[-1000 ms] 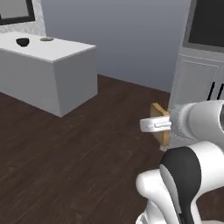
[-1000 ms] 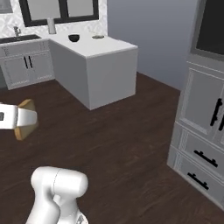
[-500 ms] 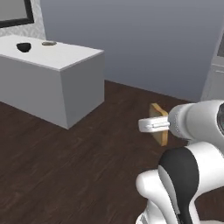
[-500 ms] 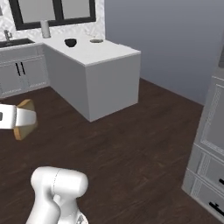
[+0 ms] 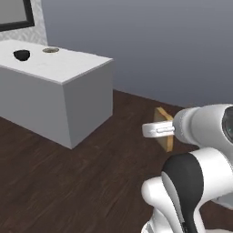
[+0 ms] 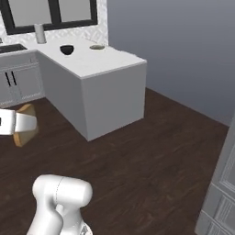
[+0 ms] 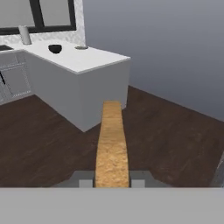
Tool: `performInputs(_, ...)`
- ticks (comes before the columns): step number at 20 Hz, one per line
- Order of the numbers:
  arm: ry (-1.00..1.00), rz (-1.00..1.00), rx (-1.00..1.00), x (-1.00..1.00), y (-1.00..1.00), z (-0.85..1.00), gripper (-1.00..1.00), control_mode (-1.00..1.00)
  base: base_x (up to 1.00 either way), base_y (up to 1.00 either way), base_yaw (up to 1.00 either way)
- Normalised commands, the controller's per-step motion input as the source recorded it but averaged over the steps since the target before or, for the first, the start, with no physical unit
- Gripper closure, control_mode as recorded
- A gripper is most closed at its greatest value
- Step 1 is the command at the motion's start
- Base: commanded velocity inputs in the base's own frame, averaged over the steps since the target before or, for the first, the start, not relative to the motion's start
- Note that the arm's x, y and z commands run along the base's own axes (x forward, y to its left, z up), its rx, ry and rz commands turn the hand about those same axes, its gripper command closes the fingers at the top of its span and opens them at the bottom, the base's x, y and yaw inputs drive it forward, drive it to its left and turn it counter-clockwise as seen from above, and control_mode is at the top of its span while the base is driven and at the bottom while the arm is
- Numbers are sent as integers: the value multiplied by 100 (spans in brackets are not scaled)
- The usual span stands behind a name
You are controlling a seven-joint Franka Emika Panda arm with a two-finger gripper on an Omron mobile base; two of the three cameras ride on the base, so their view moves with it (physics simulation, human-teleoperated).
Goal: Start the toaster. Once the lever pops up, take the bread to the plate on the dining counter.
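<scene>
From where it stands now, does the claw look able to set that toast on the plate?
Probably not yet. The claw holds the bread over open floor, while the plate sits far back on the dining counter, beside the bowl. Nothing blocks the way.

Golden-tan bread [image 7: 112, 148] held edge-on above floor; plate [image 6: 96, 47] on dining counter [image 6: 110, 64]

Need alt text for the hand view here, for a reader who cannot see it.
The gripper is shut on the bread, a golden-tan slice seen edge-on and standing up between the fingertips. Beyond it, across dark wood floor, stands the dining counter, with the plate and a dark bowl on its far end.
</scene>
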Motion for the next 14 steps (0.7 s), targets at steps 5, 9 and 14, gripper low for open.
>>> performInputs(5,0,0,0,0,0,0,100,100,100,-58,9)
performInputs(9,0,0,0,0,0,0,100,100,100,-68,1)
performInputs(14,0,0,0,0,0,0,100,100,100,-50,0)
